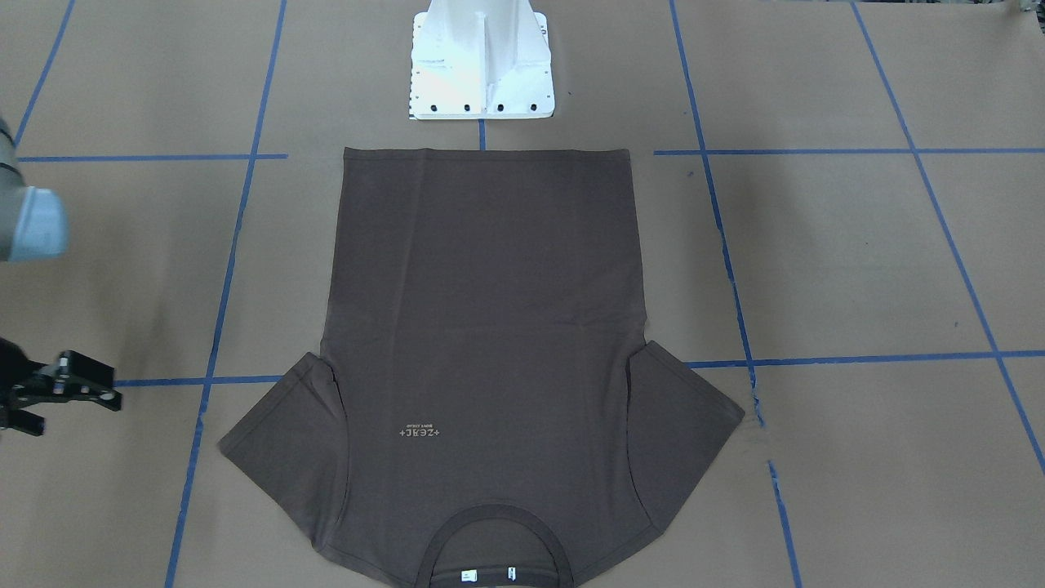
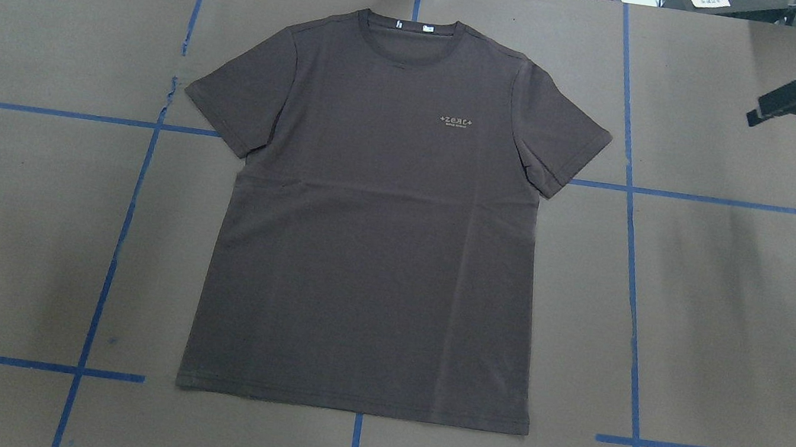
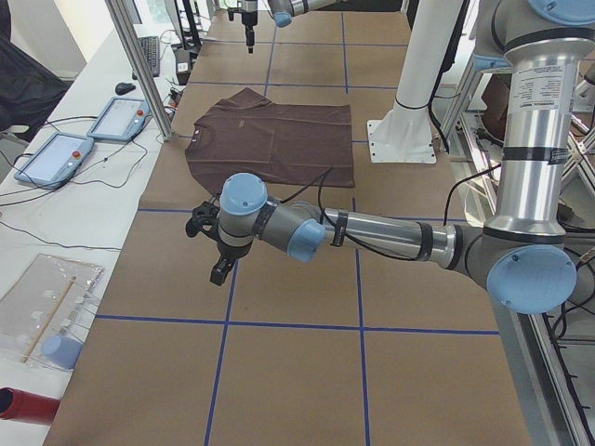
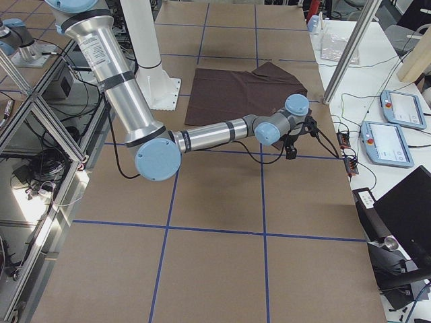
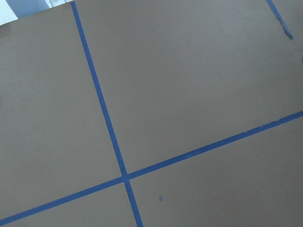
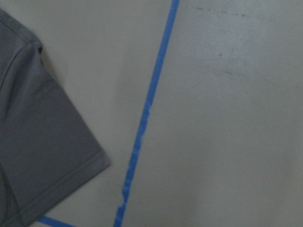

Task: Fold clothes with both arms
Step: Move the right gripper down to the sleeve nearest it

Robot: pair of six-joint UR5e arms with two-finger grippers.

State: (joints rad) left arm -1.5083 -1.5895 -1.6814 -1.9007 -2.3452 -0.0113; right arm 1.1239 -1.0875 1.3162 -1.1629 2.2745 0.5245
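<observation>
The dark brown T-shirt (image 2: pixel 373 236) lies flat and face up in the middle of the table, hem towards the white pedestal base (image 1: pixel 482 73) and collar (image 2: pixel 406 55) at the far edge. It is well apart from both pincers. My right gripper (image 2: pixel 771 105) hangs out past the sleeve (image 2: pixel 569 154) on the robot's right, above bare brown paper (image 2: pixel 740 315). Its jaws look parted to me and they have hold of nothing. The left gripper (image 3: pixel 206 253) shows only in the exterior left view, hovering off the shirt's other side over the paper. From there I cannot tell how far its jaws are apart, though nothing hangs from it. The right wrist camera gives me that near sleeve's hemmed corner beside a line of blue tape (image 6: pixel 142 123), which the overhead shows only small. The left wrist camera sees just paper and a tape crossing, no cloth at all. The front-facing view has the shirt turned round, its chest logo upside down. The cloth is smooth, both short sleeves spread out to the sides. It has a ribbed round collar, a small pale chest logo (image 2: pixel 456 121), and white neck labels (image 2: pixel 427 27) inside the neck.
</observation>
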